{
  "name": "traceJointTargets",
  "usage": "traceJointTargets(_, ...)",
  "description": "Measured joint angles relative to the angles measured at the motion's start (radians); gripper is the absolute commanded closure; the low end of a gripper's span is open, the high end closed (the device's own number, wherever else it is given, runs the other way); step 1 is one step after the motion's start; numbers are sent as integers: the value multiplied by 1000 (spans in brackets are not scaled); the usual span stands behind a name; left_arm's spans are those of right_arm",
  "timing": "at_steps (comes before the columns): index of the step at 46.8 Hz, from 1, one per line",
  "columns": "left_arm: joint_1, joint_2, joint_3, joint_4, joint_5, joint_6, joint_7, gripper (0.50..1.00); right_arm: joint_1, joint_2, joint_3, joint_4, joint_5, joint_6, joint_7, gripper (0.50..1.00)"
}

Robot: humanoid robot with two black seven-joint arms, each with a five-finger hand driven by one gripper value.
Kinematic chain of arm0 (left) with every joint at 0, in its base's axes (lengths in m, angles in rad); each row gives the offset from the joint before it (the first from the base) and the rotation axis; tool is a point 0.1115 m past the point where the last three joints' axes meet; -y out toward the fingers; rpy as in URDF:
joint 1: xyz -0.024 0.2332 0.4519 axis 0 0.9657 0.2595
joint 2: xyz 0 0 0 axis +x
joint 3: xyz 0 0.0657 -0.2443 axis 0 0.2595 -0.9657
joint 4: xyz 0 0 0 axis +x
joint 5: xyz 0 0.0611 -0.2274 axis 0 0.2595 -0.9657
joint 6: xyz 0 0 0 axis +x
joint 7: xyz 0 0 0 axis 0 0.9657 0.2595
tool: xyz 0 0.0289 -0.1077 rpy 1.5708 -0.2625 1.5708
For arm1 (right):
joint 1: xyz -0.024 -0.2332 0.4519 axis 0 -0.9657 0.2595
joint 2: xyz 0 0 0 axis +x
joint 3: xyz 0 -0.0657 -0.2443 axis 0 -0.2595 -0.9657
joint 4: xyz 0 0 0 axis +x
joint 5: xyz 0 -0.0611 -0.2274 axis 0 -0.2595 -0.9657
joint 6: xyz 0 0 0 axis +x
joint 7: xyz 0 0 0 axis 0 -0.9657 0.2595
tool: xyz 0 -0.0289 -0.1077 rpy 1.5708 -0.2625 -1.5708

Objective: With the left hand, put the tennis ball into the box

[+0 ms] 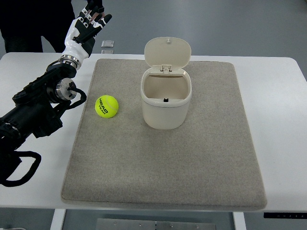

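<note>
Top view shows the task barely begun — the tennis ball (107,106) lies on the grey mat (163,163), just left of the box (165,103) (lid up, interior bare). The left hand (86,28) hovers beyond the mat's far-left corner, fingers (96,17) spread, holding nothing — reaching, grasping and dropping all remain.

White rectangular worktop (278,105) under a grey felt mat (211,158); grey smooth floor (230,24) beyond; even, diffuse light.

The yellow tennis ball (107,106) bears the black brand name "HEAD".
</note>
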Motion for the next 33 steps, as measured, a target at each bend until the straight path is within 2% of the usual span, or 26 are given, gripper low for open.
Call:
traceJointTargets(5, 0, -1, 1, 0, 2, 6, -1, 519, 0, 0, 0, 0, 0, 0, 0, 599)
traceJointTargets(12, 0, -2, 2, -1, 3, 56, -3, 514, 0, 0, 0, 0, 0, 0, 0, 599)
traceJointTargets(33, -1, 0, 1, -8, 1, 55, -3, 514, 0, 0, 0, 0, 0, 0, 0, 599)
